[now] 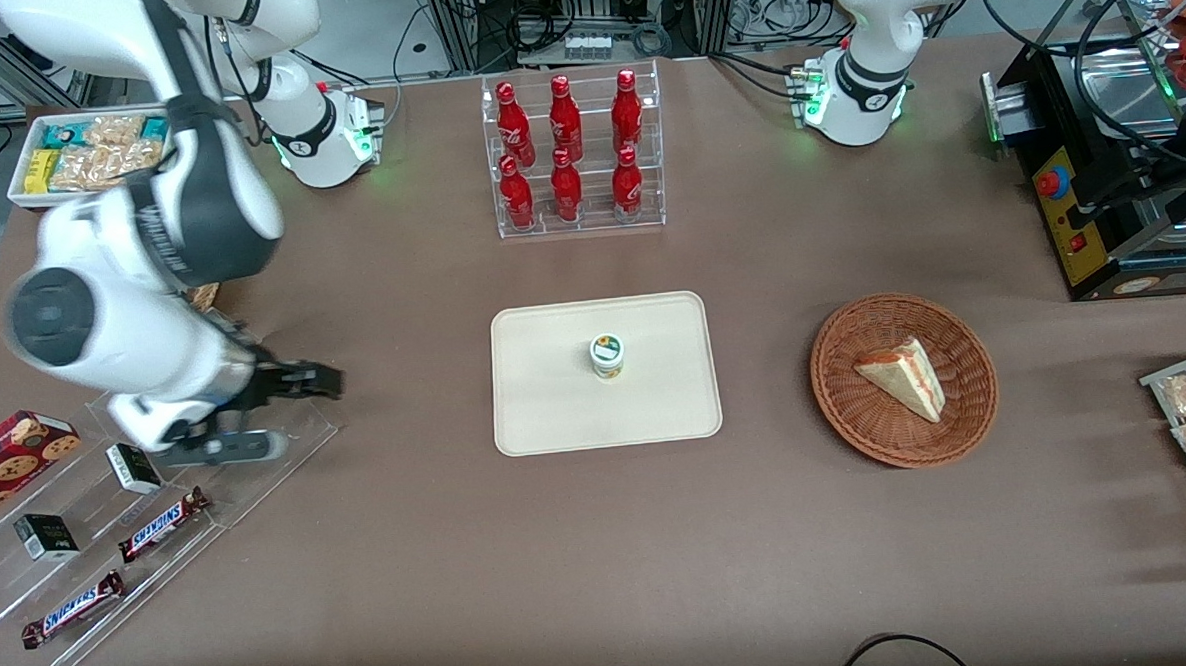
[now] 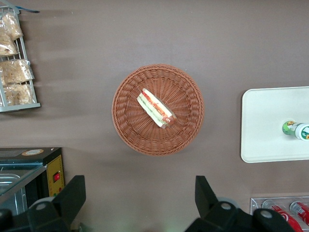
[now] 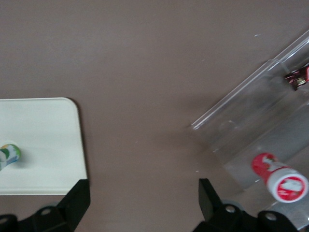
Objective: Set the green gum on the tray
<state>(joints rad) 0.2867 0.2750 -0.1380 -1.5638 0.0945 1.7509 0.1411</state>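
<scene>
Hanging over the clear acrylic shelf (image 1: 150, 492) at the working arm's end of the table, the gripper (image 1: 320, 382) points down and stands well apart from the tray. Its two dark fingers (image 3: 77, 198) are spread wide and hold nothing; in the right wrist view only bare brown tablecloth (image 1: 603, 573) shows between them. The white forearm slopes down from the arm's base, with the wrist bent so the gripper points nearly straight down above the shelf's upper edge.

Nearest the front camera on that shelf lie two Snickers bars (image 1: 73, 609), then small dark boxes (image 1: 46, 536), and a cookie box (image 1: 13, 453) beside them. A red gum canister (image 3: 280, 178) rests on the shelf just beside the gripper.

The green gum (image 1: 607, 355) stands upright near the tray's middle, white lid with a green-and-yellow label on top. The wrist views cut it off at their edges, and its green base is barely seen from the front.

Farther away stands the rack of red bottles (image 1: 570, 154).
</scene>
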